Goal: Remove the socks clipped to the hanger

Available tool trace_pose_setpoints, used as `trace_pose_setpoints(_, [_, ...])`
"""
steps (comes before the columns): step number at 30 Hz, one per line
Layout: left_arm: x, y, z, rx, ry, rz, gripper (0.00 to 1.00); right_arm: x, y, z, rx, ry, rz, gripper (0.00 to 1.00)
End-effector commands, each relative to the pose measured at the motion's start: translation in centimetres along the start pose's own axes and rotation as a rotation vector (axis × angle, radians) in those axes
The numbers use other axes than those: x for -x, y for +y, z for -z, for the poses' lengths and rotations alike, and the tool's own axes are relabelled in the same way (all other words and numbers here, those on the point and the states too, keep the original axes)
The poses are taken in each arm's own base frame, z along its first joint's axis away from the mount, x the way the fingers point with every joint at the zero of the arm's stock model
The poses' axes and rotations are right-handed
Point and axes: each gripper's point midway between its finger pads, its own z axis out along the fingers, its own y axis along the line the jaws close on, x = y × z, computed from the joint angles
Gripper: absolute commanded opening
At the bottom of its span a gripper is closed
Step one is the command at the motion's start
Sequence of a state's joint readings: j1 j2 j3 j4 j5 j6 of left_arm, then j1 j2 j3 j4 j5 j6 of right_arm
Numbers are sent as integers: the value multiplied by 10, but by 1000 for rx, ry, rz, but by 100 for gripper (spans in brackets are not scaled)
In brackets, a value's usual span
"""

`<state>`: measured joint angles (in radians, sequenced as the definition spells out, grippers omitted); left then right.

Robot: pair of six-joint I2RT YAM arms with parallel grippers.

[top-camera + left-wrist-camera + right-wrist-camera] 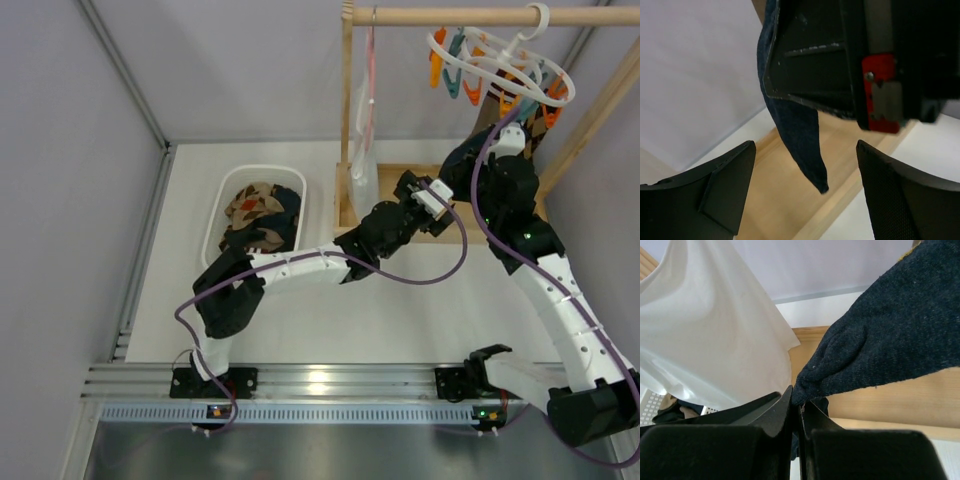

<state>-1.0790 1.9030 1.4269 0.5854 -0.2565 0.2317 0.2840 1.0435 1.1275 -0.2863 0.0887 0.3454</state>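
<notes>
The white ring hanger (497,66) with orange and teal clips hangs from the wooden rail at the top right. My right gripper (797,401) is shut on the edge of the dark navy sock (885,347), just below the hanger in the top view. The same sock (796,131) dangles in the left wrist view, its tip between the fingers of my open left gripper (805,150) without touching them. Seen from above, the left gripper (432,198) sits lower and to the left of the right gripper (503,130). Other socks (258,214) lie in a white basket.
The white basket (218,208) stands on the table at centre left. A white cloth bag (715,340) and a thin pink wire hanger (370,60) hang at the rack's left post. The rack's wooden base (785,205) lies under both grippers. Grey walls close in on both sides.
</notes>
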Motion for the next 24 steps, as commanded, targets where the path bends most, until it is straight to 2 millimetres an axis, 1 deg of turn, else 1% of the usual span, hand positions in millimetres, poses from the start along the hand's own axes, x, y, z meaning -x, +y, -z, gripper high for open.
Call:
trace_pose_setpoints(1, [35,23,-19,115,-129,-6,84,15,17,11,54,-31,-15,0])
trace_pose_setpoints(2, [32,23,-22,124,-127,-11,77,15,17,11,56,-32,-15,0])
trace_pose_setpoints(3, [36,27,-24,148,-139,-7,58,14,17,12,56,-30,-17,0])
trace_pose_setpoints(4, [28,26,-27,156,-131,-14,49,15,16,12,50,-32,-15,0])
trace_pose_setpoints(5, [29,29,-28,171,-140,-6,32,14,15,12,47,-32,-14,0])
trace_pose_setpoints(7, [28,29,-28,174,-143,7,17,13,13,12,38,-35,-14,0])
trace_pose_setpoints(9, [31,28,-27,162,-150,19,0,10,10,11,34,-36,-20,0])
trace_pose_setpoints(10, [32,28,-26,162,-151,33,0,8,10,10,34,-33,-22,0])
trace_pose_setpoints(11, [32,28,-25,163,-152,42,0,6,9,9,32,-27,-18,8])
trace_pose_setpoints(12, [33,28,-23,159,-153,51,0,5,8,9,33,-24,-15,21])
trace_pose_setpoints(13, [29,27,-21,156,-145,68,0,4,9,10,45,-18,-8,29])
trace_pose_setpoints(14, [33,27,-19,151,-151,79,0,4,7,12,42,-17,-4,35])
trace_pose_setpoints(15, [33,26,-17,144,-150,84,0,1,3,14,30,-9,-3,39])
trace_pose_setpoints(16, [32,23,-16,129,-152,99,0,1,2,17,34,-10,-5,45])
trace_pose_setpoints(17, [30,23,-15,126,-147,105,0,9,-5,24,23,-36,-11,58])
trace_pose_setpoints(18, [30,22,-14,124,-146,109,0,8,-9,29,16,-33,-11,63])
trace_pose_setpoints(19, [26,20,-14,119,-140,117,0,10,-11,34,18,-38,-12,67])
trace_pose_setpoints(20, [23,20,-13,117,-134,120,0,21,-17,43,4,-69,-3,68])
trace_pose_setpoints(21, [23,19,-13,113,-134,124,0,26,-21,48,-9,-79,5,68])
trace_pose_setpoints(22, [22,18,-12,111,-132,130,0,28,-30,55,-37,-79,5,68])
trace_pose_setpoints(24, [15,15,-12,102,-119,135,0,39,-33,64,-42,-98,19,70])
